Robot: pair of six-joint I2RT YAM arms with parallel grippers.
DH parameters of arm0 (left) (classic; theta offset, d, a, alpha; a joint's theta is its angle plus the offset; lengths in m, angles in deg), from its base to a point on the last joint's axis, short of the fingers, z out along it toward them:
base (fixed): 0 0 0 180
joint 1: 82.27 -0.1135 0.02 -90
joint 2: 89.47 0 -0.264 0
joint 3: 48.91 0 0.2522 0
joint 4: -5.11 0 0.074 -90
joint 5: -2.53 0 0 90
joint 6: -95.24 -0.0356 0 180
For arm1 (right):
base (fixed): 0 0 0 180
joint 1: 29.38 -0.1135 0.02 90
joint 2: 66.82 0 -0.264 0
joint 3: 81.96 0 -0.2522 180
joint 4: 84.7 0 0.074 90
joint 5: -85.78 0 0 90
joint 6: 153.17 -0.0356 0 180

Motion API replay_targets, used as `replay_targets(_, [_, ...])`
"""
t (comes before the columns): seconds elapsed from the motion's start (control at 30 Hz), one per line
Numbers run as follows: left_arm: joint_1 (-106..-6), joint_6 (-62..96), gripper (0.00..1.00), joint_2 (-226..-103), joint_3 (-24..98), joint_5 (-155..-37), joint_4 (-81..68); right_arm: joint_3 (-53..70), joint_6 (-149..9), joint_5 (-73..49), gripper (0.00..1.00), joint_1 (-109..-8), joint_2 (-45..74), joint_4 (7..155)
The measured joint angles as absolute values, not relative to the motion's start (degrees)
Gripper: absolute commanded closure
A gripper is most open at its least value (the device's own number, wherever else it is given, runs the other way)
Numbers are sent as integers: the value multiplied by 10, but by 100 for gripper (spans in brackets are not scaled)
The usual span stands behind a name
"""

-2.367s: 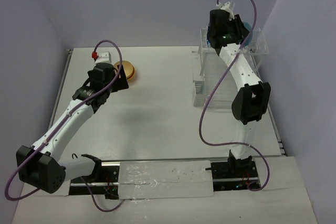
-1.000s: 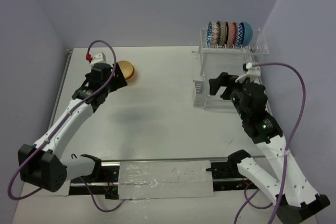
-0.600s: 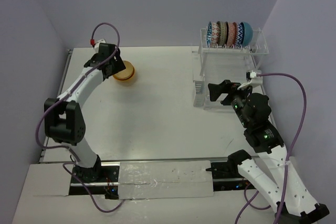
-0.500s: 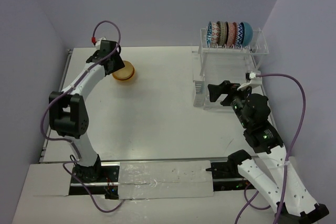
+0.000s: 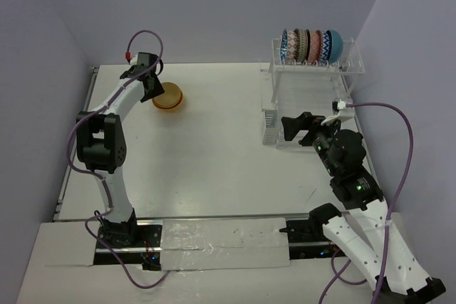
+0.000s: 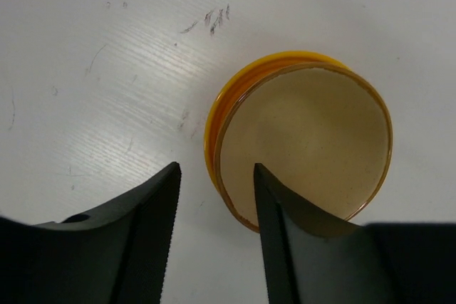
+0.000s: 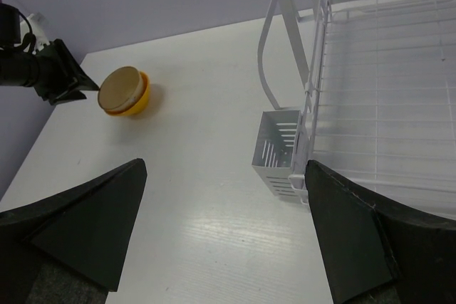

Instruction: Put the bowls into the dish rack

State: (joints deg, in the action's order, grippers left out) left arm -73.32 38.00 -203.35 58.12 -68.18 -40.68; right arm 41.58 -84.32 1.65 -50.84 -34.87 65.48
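While left gripper (image 6: 215, 176), half-parted and empty, straddles the rim of speckled tan round bowl (image 6: 306, 140) nested in orange-yellow round bowl (image 6: 214, 122), far left, clear plastic-and-wire dish rack (image 5: 354, 66) stands far right. Advised: pinch both rims squarely, lift level. Also listed: right gripper (image 7: 226, 169), wide open, empty.

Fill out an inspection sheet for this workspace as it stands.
Surface: white table, faint scuffs near the nested bowls.
Job's things: tan bowl nested in orange-yellow bowl on the table; row of bowls upright on the top level of the dish rack.
Clutter: nothing seen.
Grippers: left gripper open, straddling the nested bowls' near rim; right gripper open, empty, near the rack.
Cables: purple cables, one looping off each arm.
Surroundings: lilac walls.
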Motion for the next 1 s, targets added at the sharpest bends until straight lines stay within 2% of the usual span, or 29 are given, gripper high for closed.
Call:
replay_targets(0.1, [-734,376,58,-2047,595,-682,-406,416,-843,17,0,-508,-349,655])
replay_targets(0.43, [-734,375,62,-2100,626,-688,-412,417,-843,21,0,-508,-348,655])
replay_targets(0.53, [-734,374,68,-2101,626,-688,-412,417,-843,22,0,-508,-348,655])
replay_targets(0.67, [-735,373,85,-2102,628,-688,-415,417,-843,22,0,-508,-347,655])
replay_targets(0.77, [-735,375,94,-2102,630,-695,-417,419,-843,22,0,-508,-346,655])
replay_targets(0.87, [-735,375,100,-2102,634,-698,-410,424,-843,22,0,-508,-346,654])
replay_targets(1.0, [-735,375,100,-2102,634,-701,-410,424,-843,21,0,-508,-345,654])
